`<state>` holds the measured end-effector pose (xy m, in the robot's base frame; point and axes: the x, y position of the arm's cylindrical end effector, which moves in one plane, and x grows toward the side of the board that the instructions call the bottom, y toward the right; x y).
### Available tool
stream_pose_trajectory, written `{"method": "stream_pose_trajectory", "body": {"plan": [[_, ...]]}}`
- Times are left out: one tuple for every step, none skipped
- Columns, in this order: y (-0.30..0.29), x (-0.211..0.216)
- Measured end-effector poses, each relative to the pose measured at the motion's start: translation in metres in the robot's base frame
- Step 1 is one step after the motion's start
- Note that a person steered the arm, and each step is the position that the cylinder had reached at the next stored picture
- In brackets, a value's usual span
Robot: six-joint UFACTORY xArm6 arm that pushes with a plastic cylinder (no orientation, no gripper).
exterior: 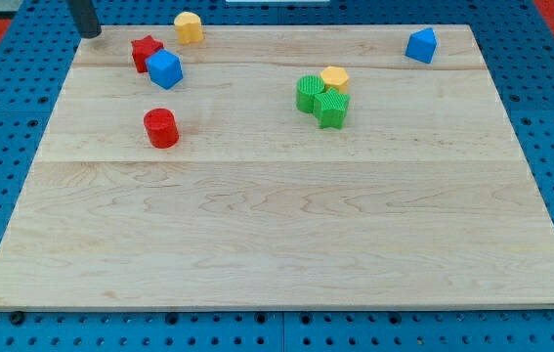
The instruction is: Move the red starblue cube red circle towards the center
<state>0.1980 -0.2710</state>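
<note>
A red star (144, 52) lies near the view's top left, touching a blue cube (165, 69) just to its lower right. A red circle block (161, 128) sits below them, apart. My tip (90, 34) is at the board's top left corner, to the left of and slightly above the red star, not touching any block.
A yellow heart block (189, 27) lies at the top edge. A green circle (309, 94), a green star (332, 108) and a yellow block (334, 78) cluster right of centre. A blue block (421, 46) sits top right. The wooden board (277, 235) rests on blue pegboard.
</note>
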Motion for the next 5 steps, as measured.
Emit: {"method": "stream_pose_trajectory", "body": {"plan": [[0.039, 0.011], [0.08, 0.05], [0.106, 0.102], [0.127, 0.128], [0.13, 0.105]]}}
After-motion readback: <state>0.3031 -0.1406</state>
